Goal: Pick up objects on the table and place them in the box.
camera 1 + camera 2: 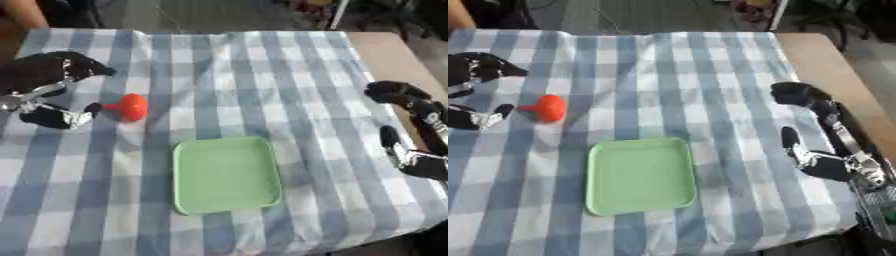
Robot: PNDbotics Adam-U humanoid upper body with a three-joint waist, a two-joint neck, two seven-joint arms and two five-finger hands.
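Note:
A small red-orange round bulb with a thin stem lies on the blue-and-white checked cloth, left of centre. My left hand (51, 85) hangs just left of it, fingers above and thumb below, spread and not touching it. A light green tray (226, 174) lies flat near the table's front with nothing in it. My right hand (820, 132) stands open at the right edge of the table, away from both things.
The checked cloth (262, 75) covers most of the table. Bare wooden tabletop (824, 55) shows at the far right. A person's arm (22, 12) shows at the far left corner, off the cloth.

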